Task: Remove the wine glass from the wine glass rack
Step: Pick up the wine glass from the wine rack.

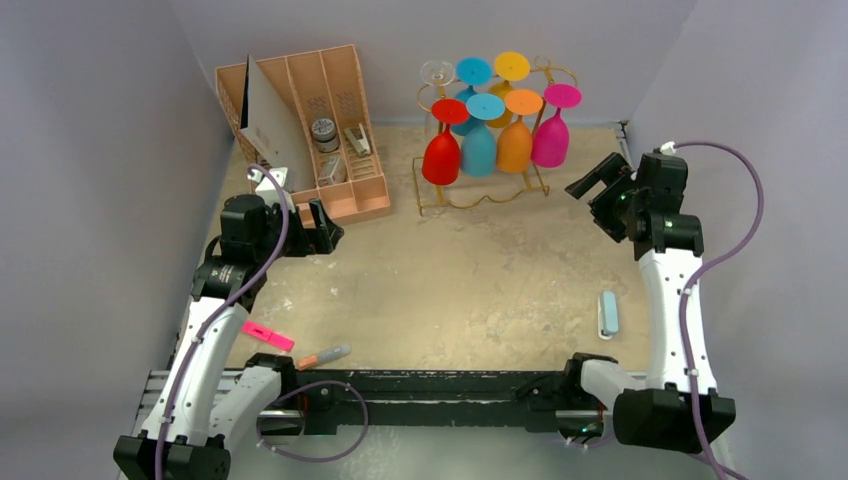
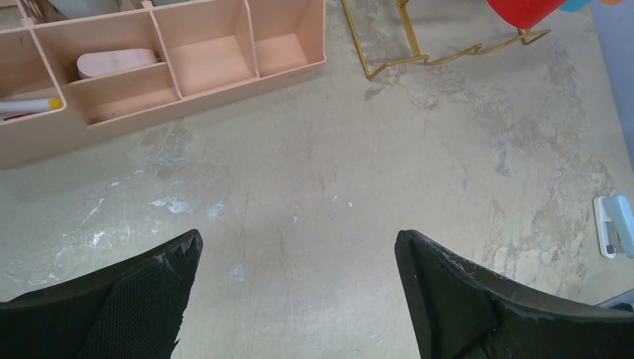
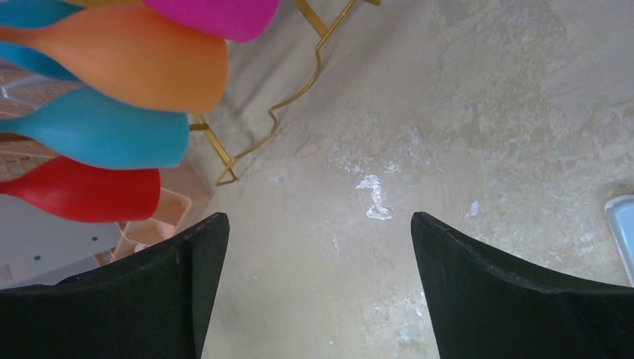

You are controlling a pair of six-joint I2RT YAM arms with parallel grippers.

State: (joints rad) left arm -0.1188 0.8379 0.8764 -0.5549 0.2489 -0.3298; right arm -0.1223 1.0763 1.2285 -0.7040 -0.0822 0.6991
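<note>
The gold wire wine glass rack (image 1: 478, 196) stands at the back centre of the table. Several coloured wine glasses hang on it upside down; the front row is red (image 1: 441, 155), blue (image 1: 479, 145), orange (image 1: 516, 141) and magenta (image 1: 550, 137). My right gripper (image 1: 596, 186) is open and empty, just right of the rack; its view (image 3: 318, 221) shows the magenta (image 3: 217, 15), orange (image 3: 134, 63), blue (image 3: 105, 134) and red (image 3: 82, 191) bowls at upper left. My left gripper (image 1: 326, 229) is open and empty, left of the rack and in front of it (image 2: 299, 239); the rack base (image 2: 419, 56) shows at the top of its view.
A tan slotted desk organiser (image 1: 310, 120) stands at the back left, also in the left wrist view (image 2: 172, 75). A light blue stapler (image 1: 607, 313) lies at the right front. A pink item (image 1: 268, 335) and an orange-grey pen (image 1: 322, 356) lie at the left front.
</note>
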